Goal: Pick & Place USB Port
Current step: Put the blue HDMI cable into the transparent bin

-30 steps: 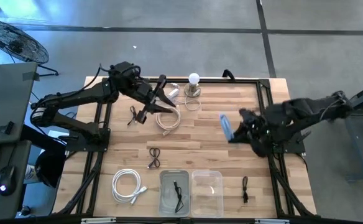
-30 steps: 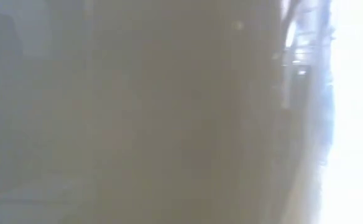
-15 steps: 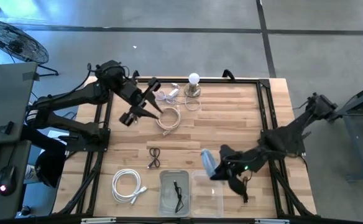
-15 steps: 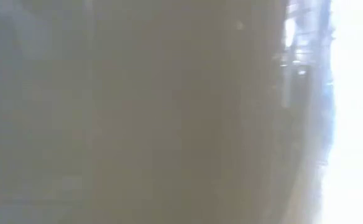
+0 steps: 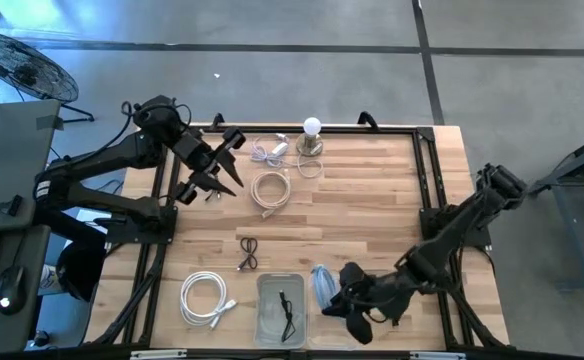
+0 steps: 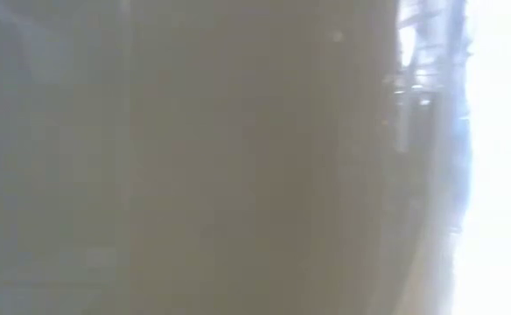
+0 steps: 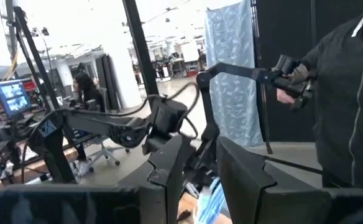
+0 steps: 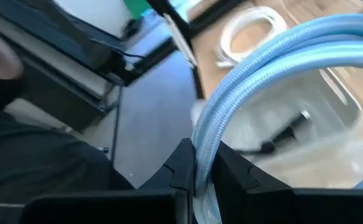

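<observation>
the light blue cable (image 5: 319, 283) is held pinched in the right gripper (image 5: 334, 300), now carried down to the near table edge over the right clear bin (image 5: 347, 283), from mid-table a second ago. in the right wrist view the cable (image 8: 275, 74) is clamped between the fingers (image 8: 183, 168). the left gripper (image 5: 215, 165) is pulled back toward the table's left edge, jaws spread and empty. the low view is blurred, probably blocked.

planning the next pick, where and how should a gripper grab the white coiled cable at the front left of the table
Grip the white coiled cable across the bundled strands on its left arc, descending from straight above. It lies flat on the table, and that side is farthest from the clear bin.
</observation>
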Tool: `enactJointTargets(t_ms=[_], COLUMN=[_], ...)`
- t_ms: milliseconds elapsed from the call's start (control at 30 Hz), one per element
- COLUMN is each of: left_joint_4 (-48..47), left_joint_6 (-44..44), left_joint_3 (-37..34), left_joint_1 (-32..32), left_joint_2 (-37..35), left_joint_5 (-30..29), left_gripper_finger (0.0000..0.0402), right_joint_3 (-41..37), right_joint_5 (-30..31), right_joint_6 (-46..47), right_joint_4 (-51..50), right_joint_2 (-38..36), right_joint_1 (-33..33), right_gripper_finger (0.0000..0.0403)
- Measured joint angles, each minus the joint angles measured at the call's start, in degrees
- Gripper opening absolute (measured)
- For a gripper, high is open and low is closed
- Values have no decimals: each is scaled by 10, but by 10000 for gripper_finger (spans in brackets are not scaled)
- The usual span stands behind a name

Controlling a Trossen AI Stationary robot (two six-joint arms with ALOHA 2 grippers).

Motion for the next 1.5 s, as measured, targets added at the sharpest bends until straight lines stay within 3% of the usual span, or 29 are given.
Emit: enactJointTargets(t_ms=[567,900,1500], left_joint_4=[-58,-93,-105], left_joint_6=[6,19,19], left_joint_3=[0,0,0], left_joint_1=[0,0,0], left_joint_2=[-26,-26,-26], left_joint_5=[32,34,36], left_gripper_finger=[97,97,97], right_joint_3=[0,0,0], right_joint_5=[12,-34,-116], right_joint_6=[159,221,230], right_joint_4=[-68,-131,-160], right_joint_2=[52,66,98], right_joint_1=[4,5,-31], right_gripper_finger=[29,29,29])
